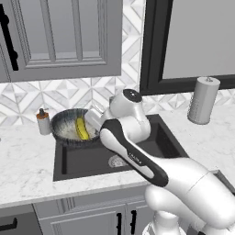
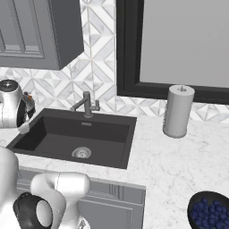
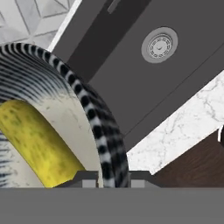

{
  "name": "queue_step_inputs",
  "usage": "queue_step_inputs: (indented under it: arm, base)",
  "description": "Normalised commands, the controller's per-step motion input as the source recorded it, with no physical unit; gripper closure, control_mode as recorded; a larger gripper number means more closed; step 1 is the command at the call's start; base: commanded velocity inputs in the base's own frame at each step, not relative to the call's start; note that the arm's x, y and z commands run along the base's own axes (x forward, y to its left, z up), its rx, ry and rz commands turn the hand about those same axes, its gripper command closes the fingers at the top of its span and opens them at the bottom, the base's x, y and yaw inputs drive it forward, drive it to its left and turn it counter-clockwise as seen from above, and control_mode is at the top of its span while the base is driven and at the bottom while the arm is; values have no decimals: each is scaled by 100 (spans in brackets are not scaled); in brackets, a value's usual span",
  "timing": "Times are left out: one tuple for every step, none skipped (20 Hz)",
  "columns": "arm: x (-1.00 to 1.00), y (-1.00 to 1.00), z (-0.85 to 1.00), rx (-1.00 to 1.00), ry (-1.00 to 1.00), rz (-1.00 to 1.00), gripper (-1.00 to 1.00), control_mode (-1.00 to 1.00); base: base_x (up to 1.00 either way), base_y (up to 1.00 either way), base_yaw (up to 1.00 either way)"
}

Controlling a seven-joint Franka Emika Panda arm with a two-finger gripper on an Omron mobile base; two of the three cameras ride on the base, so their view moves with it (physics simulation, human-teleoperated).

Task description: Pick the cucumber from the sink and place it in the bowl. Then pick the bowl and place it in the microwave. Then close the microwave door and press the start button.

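End effector [image 3: 106, 177] clamped narrow on bowl [image 3: 98, 127] rim, 1 finger inside, 1 outside, ready to lift. Cucumber [image 1: 82, 129] lies inside bowl. Bowl sits at sink [image 1: 160, 137] back-left corner, beside soap bottle [image 1: 43, 122] on tabletop [image 1: 23, 160]. Judgement: rim grip suits carrying toward microwave.

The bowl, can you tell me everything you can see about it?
The bowl is wide and round, with dark striped outside and pale inside. It is upright at the back left corner of the sink, beside a small soap bottle. The yellow cucumber lies inside it. The gripper is shut on its rim.
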Motion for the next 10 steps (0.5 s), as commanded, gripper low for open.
queue_step_inputs:
  arm:
    - [-31,-67,25,0,13,-16,100,-100]
    - [-29,-61,21,0,15,-16,100,-100]
    - [-29,-61,13,0,18,-16,100,-100]
    - [-26,-66,7,0,19,-15,100,-100]
    - [-21,-45,4,0,19,-15,100,-100]
    - [-16,-44,5,0,19,-14,100,-100]
    - [-13,-40,0,0,19,-14,100,-100]
    - [-16,-46,0,3,15,-13,100,-100]
    - [-13,-41,0,2,16,-14,100,-100]
    - [-8,-37,0,1,18,-14,100,-100]
  base:
    - [0,0,0]
    - [0,0,0]
    - [0,0,0]
    - [0,0,0]
    - [0,0,0]
    - [0,0,0]
    - [0,0,0]
    - [0,0,0]
    - [0,0,0]
    - [0,0,0]
